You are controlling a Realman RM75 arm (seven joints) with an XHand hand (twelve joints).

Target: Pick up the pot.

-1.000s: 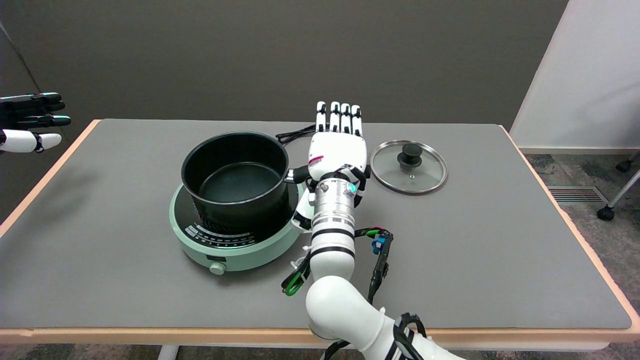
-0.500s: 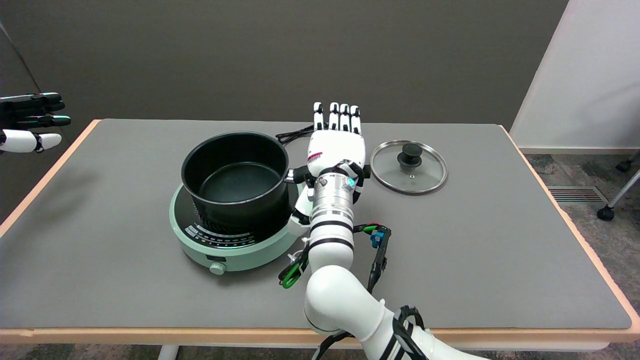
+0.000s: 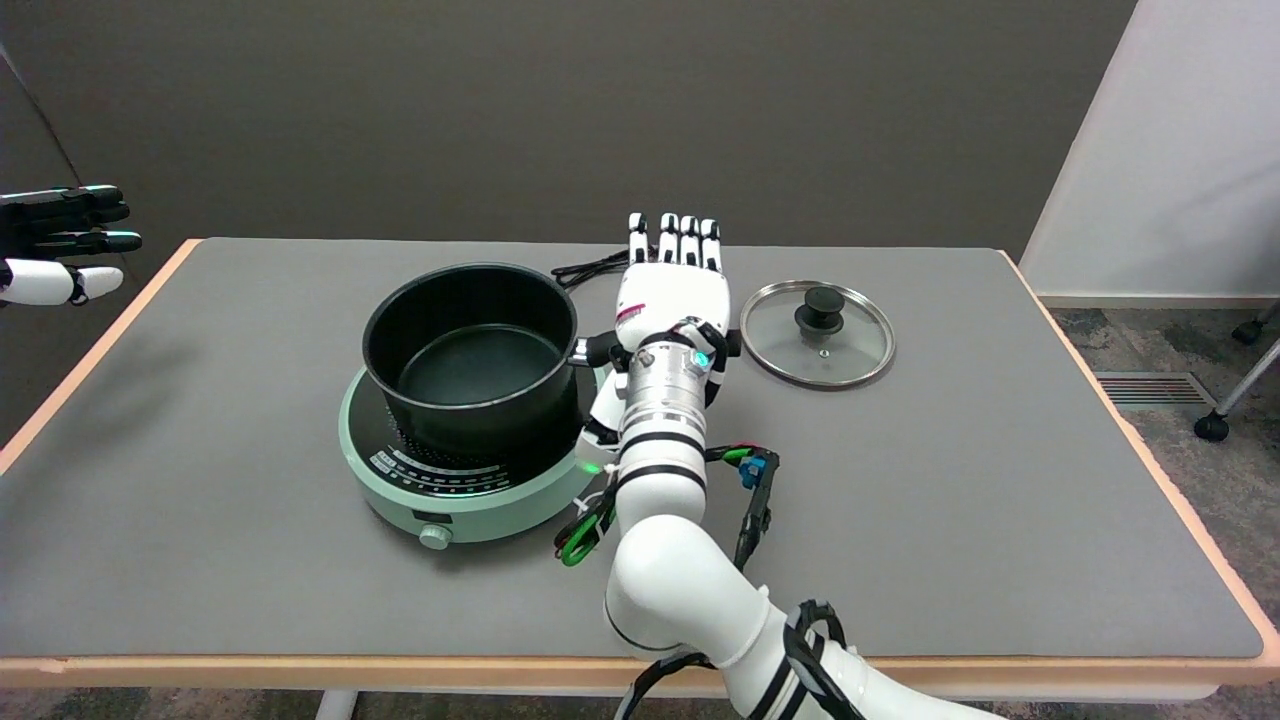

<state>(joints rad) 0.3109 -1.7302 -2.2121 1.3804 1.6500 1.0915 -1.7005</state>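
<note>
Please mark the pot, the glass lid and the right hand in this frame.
pot [image 3: 470, 365]: head view, on its dark inner floor.
glass lid [image 3: 860, 335]: head view, on the clear glass right of its black knob.
right hand [image 3: 672, 295]: head view, on the white back of the hand.

Right hand [image 3: 668, 296] has dropped slightly over the last second: fingertips [image 3: 676, 224] sit lower in the head view than before, fingers straight and together as earlier. Wrist and forearm have drawn left, toward the pot [image 3: 470, 355]. Thumb has come closer under the pot's short handle [image 3: 598, 349]; contact cannot be confirmed.
</note>
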